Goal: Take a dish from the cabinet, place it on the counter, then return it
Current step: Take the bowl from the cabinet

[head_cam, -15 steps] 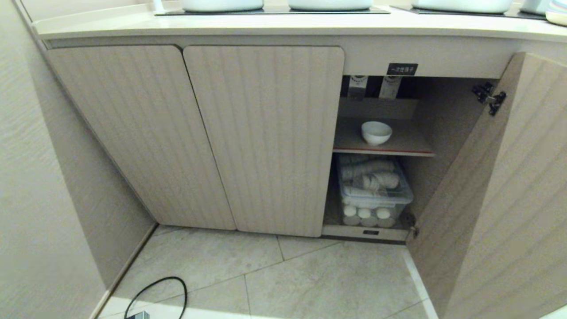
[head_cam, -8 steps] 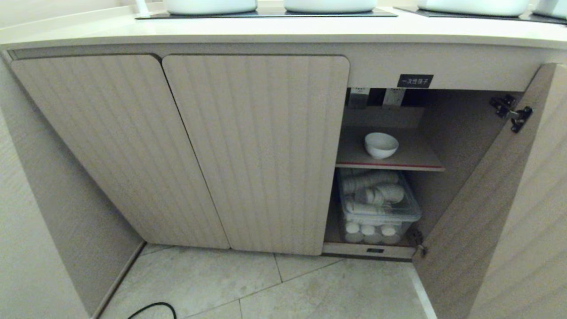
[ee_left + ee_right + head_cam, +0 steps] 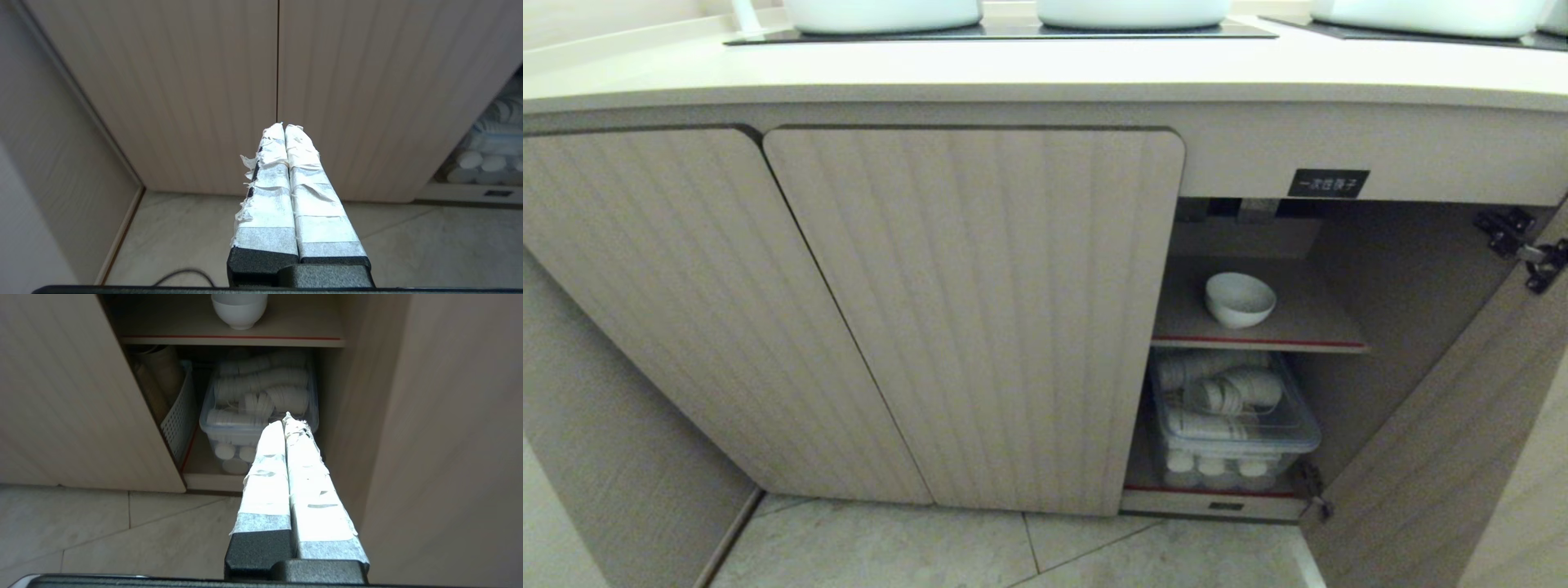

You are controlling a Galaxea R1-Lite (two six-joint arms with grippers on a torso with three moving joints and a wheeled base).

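Dish sits alone on the upper shelf of the cabinet, a small plain white bowl, upright, toward the front of the open right-hand compartment. That cabinet fills most of the head view: beige wood-grain doors with vertical ribs and rounded corners, two shut on the left, one door swung wide on the right with a dark hinge at its top. Above runs the desk, a cream-white slab with a thick rounded edge; black cooktop panels lie on it under big white pots whose tops are cut off by the frame. Pale stone tiles cover the floor, and a plain wall meets the cabinet on the left. Both shelves have a red front edge. Under the bowl's shelf a clear lidded bin holds stacked white cups lying on their sides; beside it, seen only from the right wrist, is a white perforated basket with something brown inside, hard to make out. A small black label above the opening carries white Chinese characters, too small to read surely. Left gripper points at the seam of the shut doors, taped jaws clenched together, empty. Right gripper points at the bin, well below the bowl, jaws pressed together on nothing
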